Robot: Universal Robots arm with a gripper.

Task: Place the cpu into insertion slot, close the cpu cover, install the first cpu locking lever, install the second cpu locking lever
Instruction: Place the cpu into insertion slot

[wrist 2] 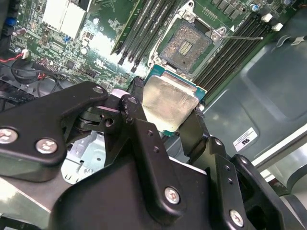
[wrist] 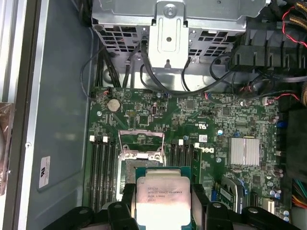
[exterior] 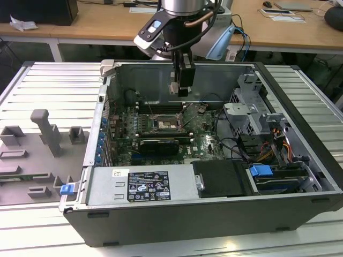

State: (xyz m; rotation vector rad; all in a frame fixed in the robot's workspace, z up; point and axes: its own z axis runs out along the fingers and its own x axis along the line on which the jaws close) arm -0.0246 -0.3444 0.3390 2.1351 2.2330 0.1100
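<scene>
My gripper [exterior: 181, 90] hangs inside the open computer case, above the motherboard. It is shut on the cpu [wrist 2: 169, 101], a flat square chip with a silvery-beige top, held by two opposite edges between black fingers [wrist 2: 138, 111]. In the first wrist view the cpu [wrist: 160, 195] sits in the gripper [wrist: 162, 200], just short of the insertion slot [wrist: 142, 162]. The insertion slot [wrist 2: 185, 44] lies bare, its dark pin field showing, and it also shows in the exterior view [exterior: 162, 124]. The cpu cover [wrist: 141, 139] stands swung open at the slot's far edge.
Memory slots [wrist: 103, 165] flank the socket on both sides. A long black graphics card [exterior: 156, 144] lies just in front of the socket, a power supply [exterior: 128, 184] nearer still. A drive cage [exterior: 252, 115] with cables fills the exterior view's right. Grey fixture blocks [exterior: 45, 134] stand outside the case.
</scene>
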